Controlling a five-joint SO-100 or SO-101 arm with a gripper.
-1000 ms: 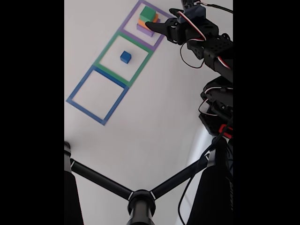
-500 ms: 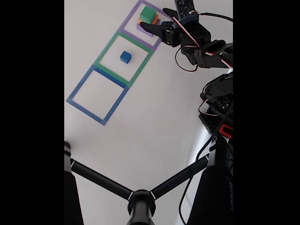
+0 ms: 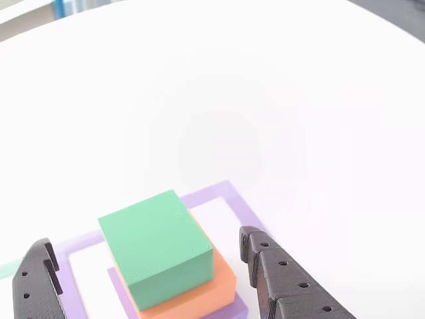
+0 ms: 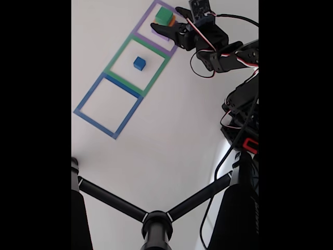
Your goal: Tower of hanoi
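— Between the fingers, what is sitting? Is the gripper [image 3: 146, 266] spread or pinching?

— Spread wide, gripping nothing. In the other view its two dark fingers [image 3: 285, 286] are flanking the green block [image 3: 156, 246], one on each side, with clear gaps showing, so nothing is being touched.

— Why is it standing like that?

— I judge it is lining up to take the green one, since that block is sitting topmost and must go off before those beneath it.

— And beneath?

— The green block is resting on the orange block [image 3: 206, 296], which is lying on the purple block [image 3: 123, 289]; the stack is standing inside the purple outline [image 3: 229, 199].

— Where is the smallest one?

— In the fixed view the blue cube [image 4: 139, 63] is sitting alone inside the green outline [image 4: 117, 57], well apart from the stack. The blue outline [image 4: 86, 99] beyond it is holding nothing, probably waiting as the next free square.

— And the gripper [image 4: 174, 26] there?

— It is reaching over the stack's near side.
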